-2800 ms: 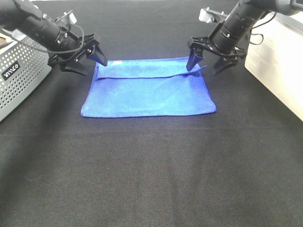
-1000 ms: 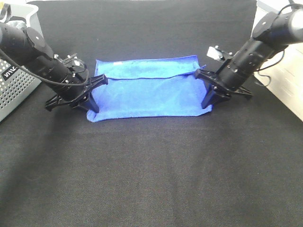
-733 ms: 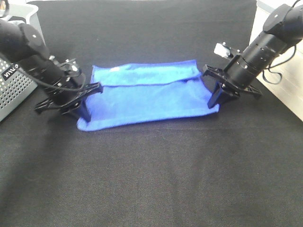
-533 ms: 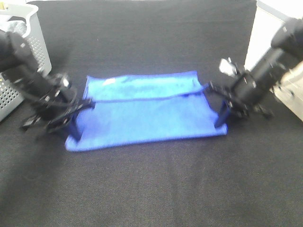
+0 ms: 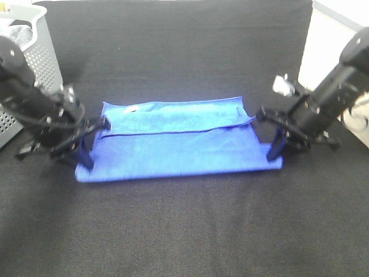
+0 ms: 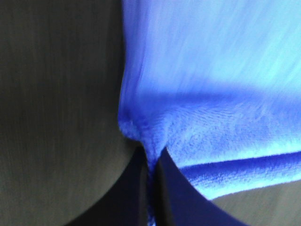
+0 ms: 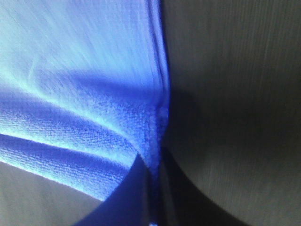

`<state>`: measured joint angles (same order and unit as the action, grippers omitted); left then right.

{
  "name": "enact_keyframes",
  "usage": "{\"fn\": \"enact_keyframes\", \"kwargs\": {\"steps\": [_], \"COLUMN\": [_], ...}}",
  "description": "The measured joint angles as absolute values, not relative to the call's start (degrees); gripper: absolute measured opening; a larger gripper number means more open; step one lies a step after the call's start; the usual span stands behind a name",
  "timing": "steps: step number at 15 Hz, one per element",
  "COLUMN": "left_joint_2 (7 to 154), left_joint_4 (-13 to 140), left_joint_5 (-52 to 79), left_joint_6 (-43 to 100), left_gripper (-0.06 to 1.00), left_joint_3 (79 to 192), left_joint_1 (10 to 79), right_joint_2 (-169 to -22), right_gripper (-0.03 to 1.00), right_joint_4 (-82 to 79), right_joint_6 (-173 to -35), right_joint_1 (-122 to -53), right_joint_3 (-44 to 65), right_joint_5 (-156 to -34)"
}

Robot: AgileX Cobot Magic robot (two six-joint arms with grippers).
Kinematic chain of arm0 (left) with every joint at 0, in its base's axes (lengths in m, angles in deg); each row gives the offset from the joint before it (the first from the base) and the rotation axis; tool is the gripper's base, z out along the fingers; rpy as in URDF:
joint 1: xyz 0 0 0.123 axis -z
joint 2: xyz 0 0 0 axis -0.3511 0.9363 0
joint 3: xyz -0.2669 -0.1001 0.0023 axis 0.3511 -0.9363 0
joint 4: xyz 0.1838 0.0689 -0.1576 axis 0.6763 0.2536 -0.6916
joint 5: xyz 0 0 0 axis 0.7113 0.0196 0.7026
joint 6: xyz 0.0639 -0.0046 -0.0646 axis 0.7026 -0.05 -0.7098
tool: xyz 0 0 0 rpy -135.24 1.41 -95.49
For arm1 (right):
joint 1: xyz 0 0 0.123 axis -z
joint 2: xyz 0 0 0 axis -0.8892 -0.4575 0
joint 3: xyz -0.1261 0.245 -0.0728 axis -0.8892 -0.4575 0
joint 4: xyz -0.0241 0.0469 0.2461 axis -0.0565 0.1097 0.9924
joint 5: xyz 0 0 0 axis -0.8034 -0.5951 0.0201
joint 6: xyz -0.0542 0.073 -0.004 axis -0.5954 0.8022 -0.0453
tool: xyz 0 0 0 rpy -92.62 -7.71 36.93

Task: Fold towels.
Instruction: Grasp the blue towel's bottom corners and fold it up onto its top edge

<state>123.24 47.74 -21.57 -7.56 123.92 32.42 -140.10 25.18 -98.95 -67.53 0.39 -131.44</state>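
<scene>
Verify left gripper (image 5: 85, 157) pinched tight on the near left corner of the towel (image 5: 179, 138); verify right gripper (image 5: 275, 151) pinched likewise on the near right corner; note towel spread across mid-table (image 5: 184, 231), one flap lying folded along the far side; judge first fold done, near edge gripped for the next; expect further folding to remain.

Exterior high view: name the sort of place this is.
Probably a robot test bench for laundry folding: black cloth-covered table, perforated grey basket, left gripper and right gripper pinching a blue towel.
</scene>
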Motion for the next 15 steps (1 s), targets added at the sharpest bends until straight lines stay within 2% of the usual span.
{"fn": "enact_keyframes", "kwargs": {"steps": [5,10,14,15], "left_joint_2": [124.78,132.46,137.73,138.08], "left_joint_4": [48.6,49.23,49.58,49.52], "left_joint_5": [-18.02,-17.96,-17.22,-17.16], "left_joint_6": [-8.71,-8.94,-8.94,-8.94], "left_gripper": [0.01,0.01,0.01,0.02], "left_joint_3": [134.29,146.04,148.67,148.79], "left_joint_1": [31.44,30.41,30.41,30.41], "right_joint_2": [-145.31,-153.45,-158.72,-159.0], "right_gripper": [0.0,0.0,0.0,0.04], "right_joint_4": [24.95,23.29,22.77,22.71], "right_joint_6": [-98.43,-95.91,-95.68,-95.62], "right_joint_1": [-67.53,-67.53,-67.53,-67.53], "right_joint_3": [15.0,30.18,34.83,34.83], "right_joint_5": [-132.24,-134.65,-136.08,-136.08]}}
